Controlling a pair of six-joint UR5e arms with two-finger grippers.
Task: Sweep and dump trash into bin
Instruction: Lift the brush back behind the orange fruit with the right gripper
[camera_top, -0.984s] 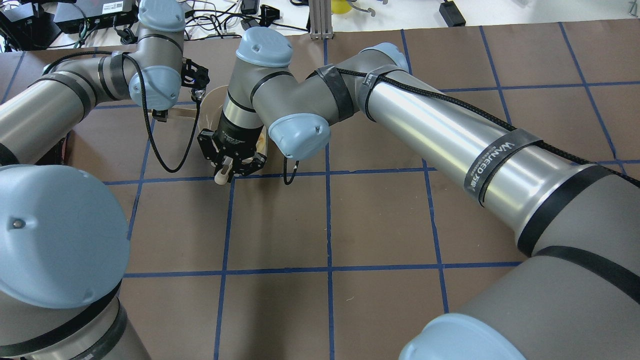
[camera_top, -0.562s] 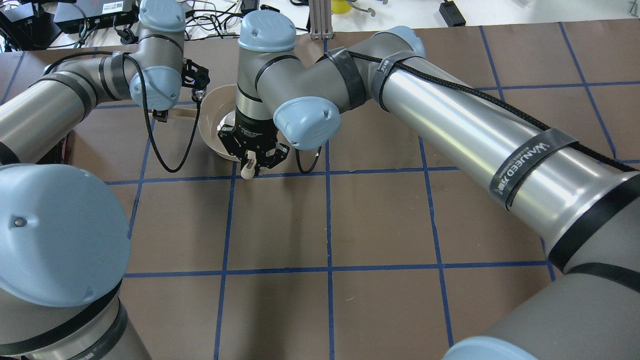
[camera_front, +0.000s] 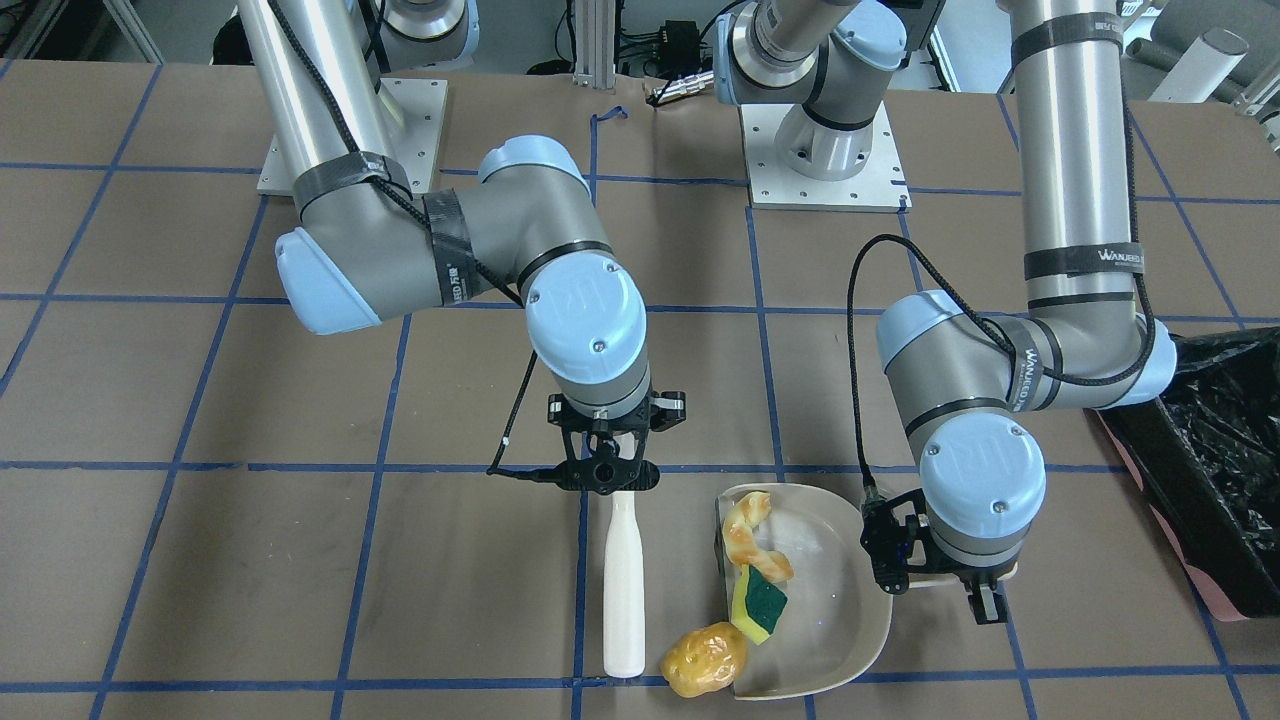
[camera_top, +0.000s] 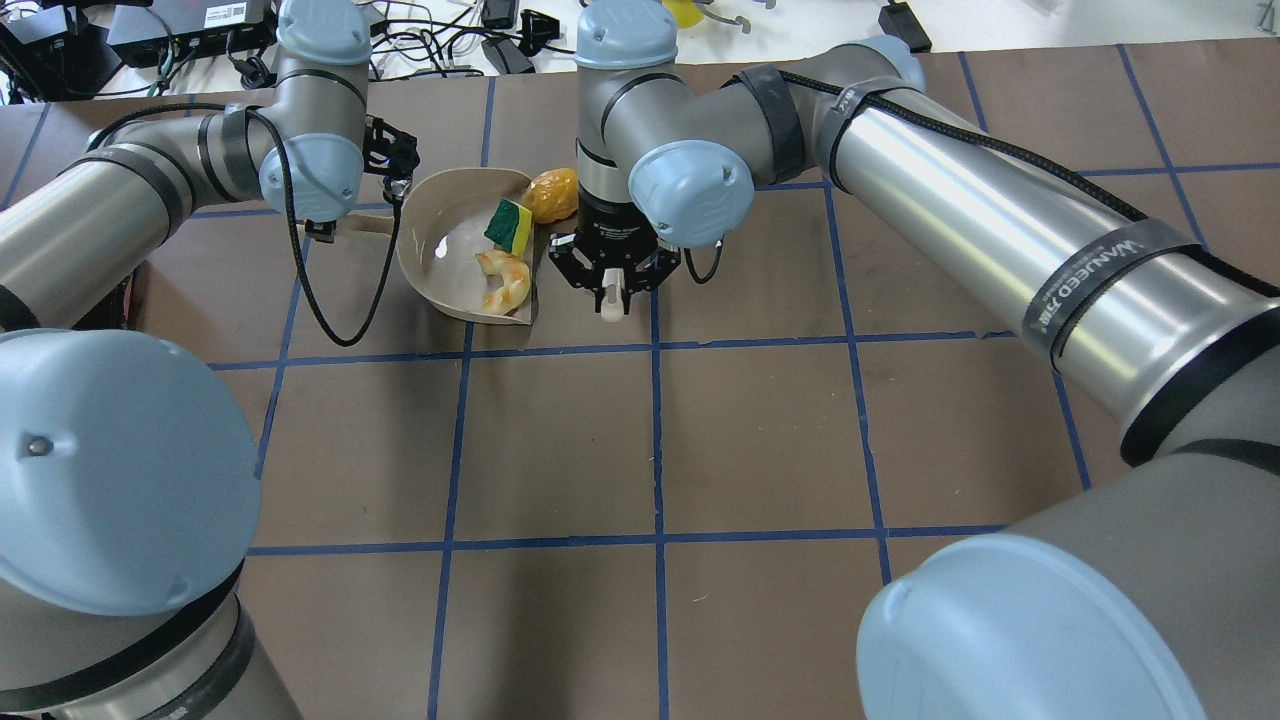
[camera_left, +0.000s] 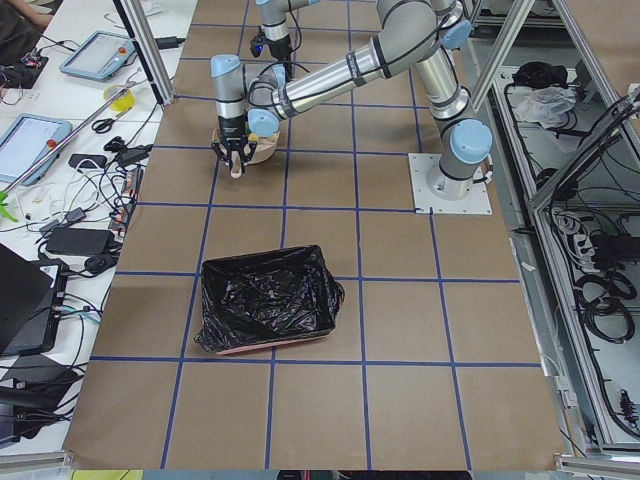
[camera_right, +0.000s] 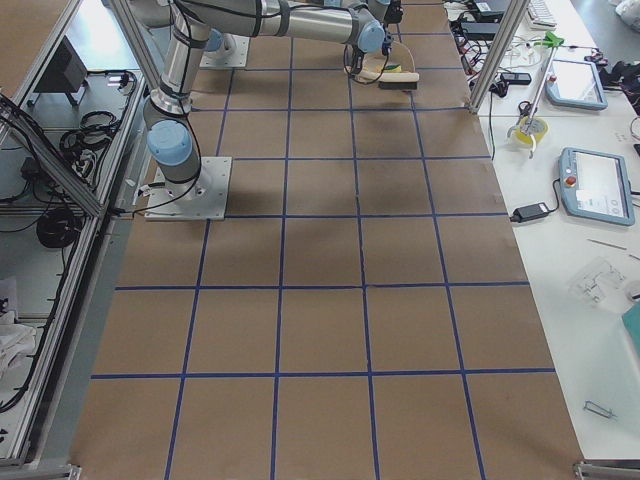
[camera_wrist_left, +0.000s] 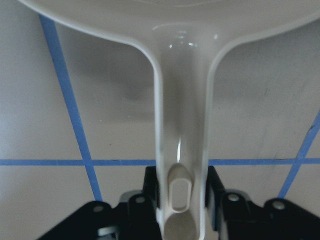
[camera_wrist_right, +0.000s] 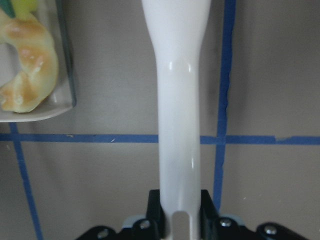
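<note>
You see, lower centre, the right gripper (camera_front: 608, 470) clamping the white tool (camera_front: 623, 590), the left gripper (camera_front: 940, 578) clamping the dustpan (camera_front: 840, 600).

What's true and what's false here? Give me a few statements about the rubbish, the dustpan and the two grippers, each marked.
1. The croissant lies in the dustpan. True.
2. The potato lies in the dustpan too. False: it sits on the table at the pan's open edge.
3. The left gripper is clamped on the dustpan's handle. True.
4. The right gripper is empty. False: it grips a white tool.
5. The bin stands between the grippers. False: it stands off to the side, beyond the dustpan.
</note>
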